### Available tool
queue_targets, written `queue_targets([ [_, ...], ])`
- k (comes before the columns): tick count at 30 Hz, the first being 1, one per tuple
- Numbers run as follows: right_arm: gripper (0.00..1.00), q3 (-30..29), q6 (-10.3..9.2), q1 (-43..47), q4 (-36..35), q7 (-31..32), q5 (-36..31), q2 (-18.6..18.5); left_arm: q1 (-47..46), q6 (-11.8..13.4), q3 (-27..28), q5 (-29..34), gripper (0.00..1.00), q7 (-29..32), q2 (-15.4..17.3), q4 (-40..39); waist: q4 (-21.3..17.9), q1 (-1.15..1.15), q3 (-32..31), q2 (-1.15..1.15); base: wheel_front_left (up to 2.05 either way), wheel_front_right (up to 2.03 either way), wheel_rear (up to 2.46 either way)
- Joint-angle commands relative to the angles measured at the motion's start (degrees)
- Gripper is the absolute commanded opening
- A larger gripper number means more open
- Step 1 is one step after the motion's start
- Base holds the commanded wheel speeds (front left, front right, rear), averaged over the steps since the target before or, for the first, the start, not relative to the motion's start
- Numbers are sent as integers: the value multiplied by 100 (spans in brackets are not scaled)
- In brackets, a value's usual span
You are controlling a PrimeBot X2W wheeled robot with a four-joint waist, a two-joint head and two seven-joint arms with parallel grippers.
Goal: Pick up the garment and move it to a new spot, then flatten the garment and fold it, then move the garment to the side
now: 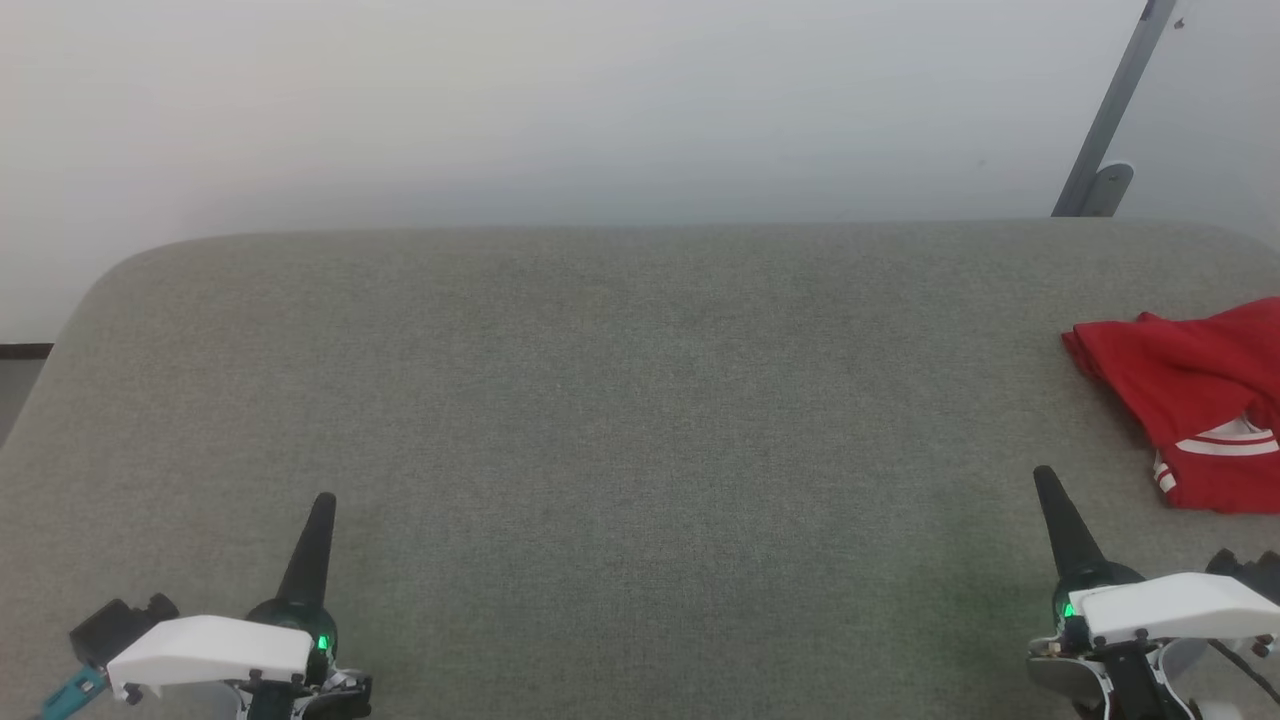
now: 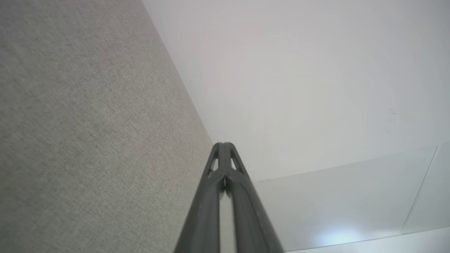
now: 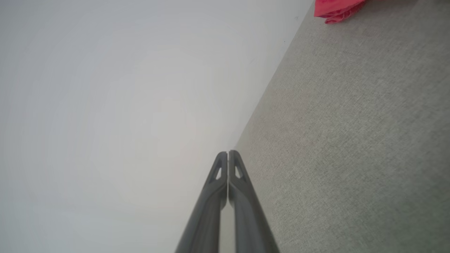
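The bright red garment (image 1: 1190,385) lies bunched at the far right of the grey fabric surface (image 1: 640,400), partly cut off by the head view's edge; a white striped sleeve end shows on it. A corner of the garment (image 3: 335,8) appears at the top of the right wrist view. My right gripper (image 1: 1045,478) is at the lower right, shut and empty, a short way to the left of and nearer than the garment. My left gripper (image 1: 324,500) is at the lower left, shut with nothing in it, far from the garment. Both pairs of fingertips touch in the left wrist view (image 2: 223,144) and right wrist view (image 3: 227,153).
A pale wall (image 1: 600,100) rises behind the surface's far edge. A grey metal post (image 1: 1110,120) leans at the back right. The surface's rounded left corner (image 1: 110,275) drops off toward a dark floor strip.
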Motion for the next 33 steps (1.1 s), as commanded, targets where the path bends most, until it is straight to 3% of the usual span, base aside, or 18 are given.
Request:
queue_targets([
  [1,0,-12,2,-104,-66,47,156,11,-147,-12,44,-116,0,51,-7,-56,-1,0,2,0,0,0,0],
  [33,0,-21,2,-198,-110,376,1640,44,-342,-17,139,-1181,0,426,-321,-65,-24,0,54,0,0,0,0],
])
